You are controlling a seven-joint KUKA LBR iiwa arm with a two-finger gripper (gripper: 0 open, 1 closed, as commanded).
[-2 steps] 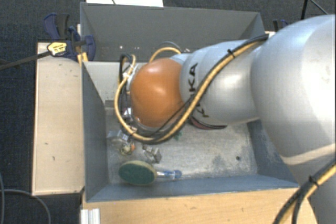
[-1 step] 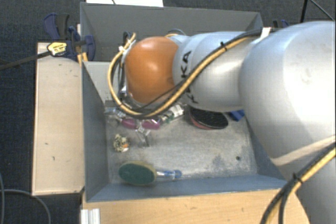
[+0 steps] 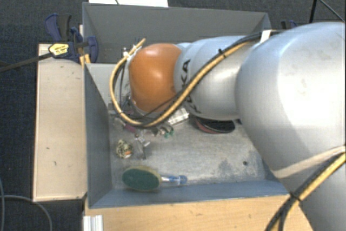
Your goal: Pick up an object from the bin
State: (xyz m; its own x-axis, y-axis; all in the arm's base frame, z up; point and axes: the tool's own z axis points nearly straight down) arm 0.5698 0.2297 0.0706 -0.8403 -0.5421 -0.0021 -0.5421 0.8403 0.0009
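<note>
1. The orange cover (image 3: 154, 76) on the wrist of the arm (image 3: 281, 94) hangs over the left half of the grey bin (image 3: 100, 132). A yellow cable (image 3: 121, 111) loops round the cover's left and lower edge.
2. The gripper (image 3: 141, 141) juts out just below the orange cover, low over the bin floor. The cover and cable hide most of it, so I cannot tell whether it is open or closed, and nothing can be seen held in it.
3. The nearest thing is a small mottled lump (image 3: 124, 149), yellow-green with dark specks. It lies below the orange cover and just left of the gripper, near the bin's left wall.
4. Farther below the orange cover, by the bin's front wall, lies a green round brush (image 3: 140, 179). Its clear blue handle (image 3: 173, 179) points right. It is well apart from the gripper.
5. At the orange cover's lower right edge sit white and green scraps (image 3: 174, 118), partly under the cable.
6. To the lower right of the orange cover, a dark reddish disc (image 3: 214, 126) lies mostly under the arm.
</note>
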